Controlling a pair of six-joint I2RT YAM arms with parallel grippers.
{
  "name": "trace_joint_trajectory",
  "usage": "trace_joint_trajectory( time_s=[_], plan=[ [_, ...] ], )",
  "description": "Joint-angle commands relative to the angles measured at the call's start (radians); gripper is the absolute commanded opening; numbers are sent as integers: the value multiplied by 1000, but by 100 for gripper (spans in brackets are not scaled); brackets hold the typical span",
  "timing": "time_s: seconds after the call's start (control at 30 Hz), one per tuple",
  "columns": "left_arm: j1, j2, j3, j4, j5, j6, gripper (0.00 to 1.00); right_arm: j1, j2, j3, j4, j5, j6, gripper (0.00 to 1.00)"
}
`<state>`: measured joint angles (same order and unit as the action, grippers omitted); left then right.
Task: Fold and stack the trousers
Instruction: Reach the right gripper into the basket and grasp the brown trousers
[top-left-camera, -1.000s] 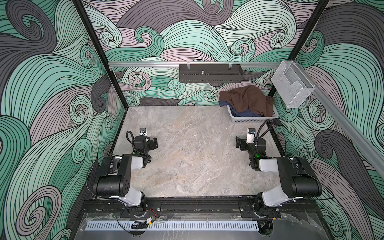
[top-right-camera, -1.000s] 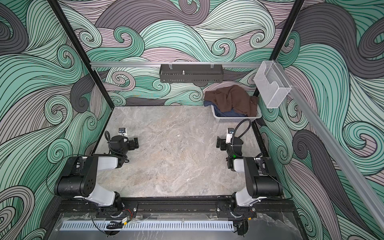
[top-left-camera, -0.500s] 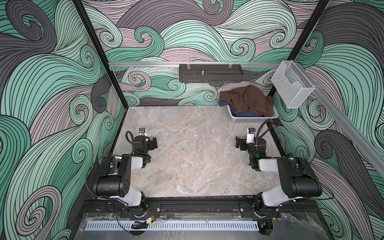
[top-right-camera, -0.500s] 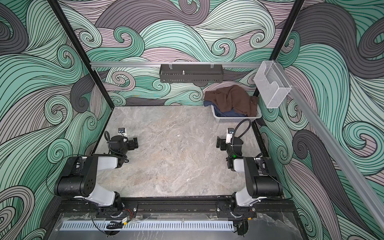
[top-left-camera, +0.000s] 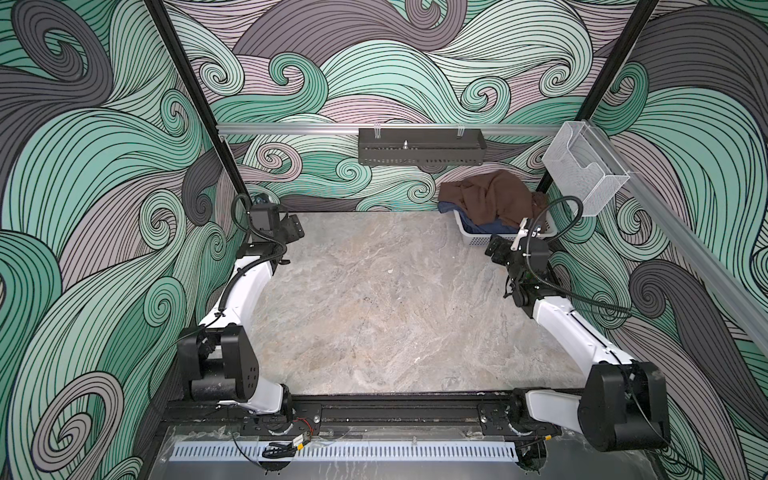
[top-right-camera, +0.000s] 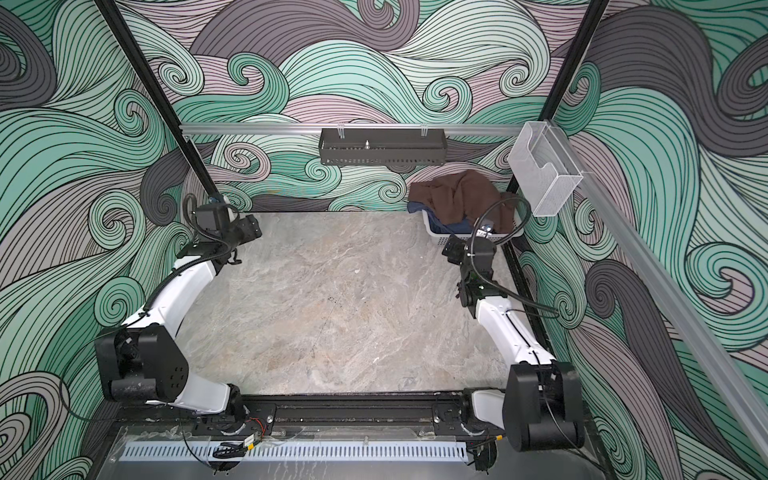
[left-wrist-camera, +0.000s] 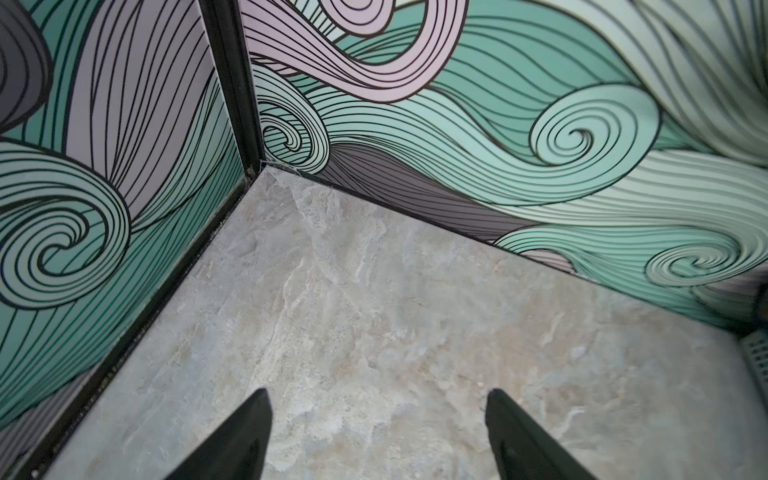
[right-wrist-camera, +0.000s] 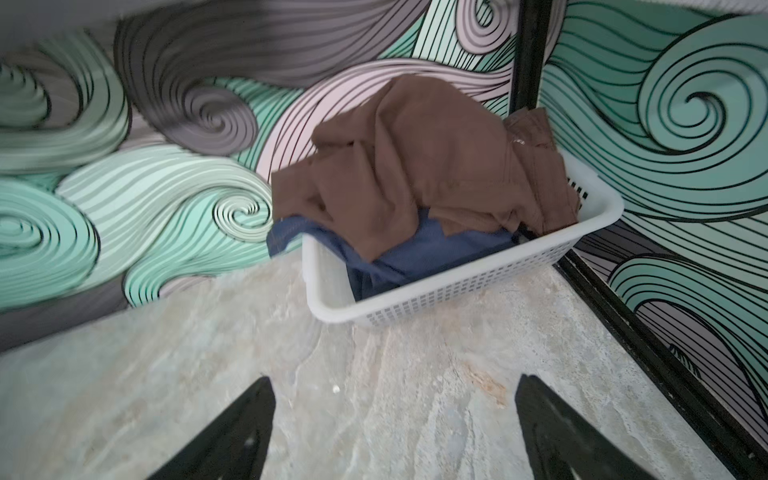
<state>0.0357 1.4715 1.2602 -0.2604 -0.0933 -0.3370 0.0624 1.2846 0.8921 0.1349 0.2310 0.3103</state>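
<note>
A robotics lab cell: two white-and-black arms on a black rail along the near edge of the tabletop, wave-printed panels on three sides, aluminium framing carrying a black tray and clear bin

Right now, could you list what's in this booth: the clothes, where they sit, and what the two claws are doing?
basket: white plastic, far right corner of the table
trousers: brown, crumpled, heaped on top in the basket
navy garment: beneath the trousers, same basket
left gripper: open, empty, near the far left corner
right gripper: open, empty, facing the basket, not touching it
folding: not yet begun
</note>
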Motion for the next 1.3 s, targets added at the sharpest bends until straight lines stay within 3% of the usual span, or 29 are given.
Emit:
trace_joint_trajectory(
  time_s=[0.0,0.13,0.53,1.0,1.27],
  plan=[
    [-59,-12,15,-312,57,-141,94,-4,83,208,-393,59,190,92],
    [-194,-26,64,-424,1,-140,97,-29,223,466,-585,24,229,94],
    [-395,-90,44,-401,123,-209,99,-125,710,1002,-671,-76,245,97],
    [-435,-102,22,-413,100,-200,99,-160,1257,1740,-759,-100,214,99],
    [-436,-65,60,-450,109,-191,99,-159,1380,1801,-661,-105,217,99]
  ],
)
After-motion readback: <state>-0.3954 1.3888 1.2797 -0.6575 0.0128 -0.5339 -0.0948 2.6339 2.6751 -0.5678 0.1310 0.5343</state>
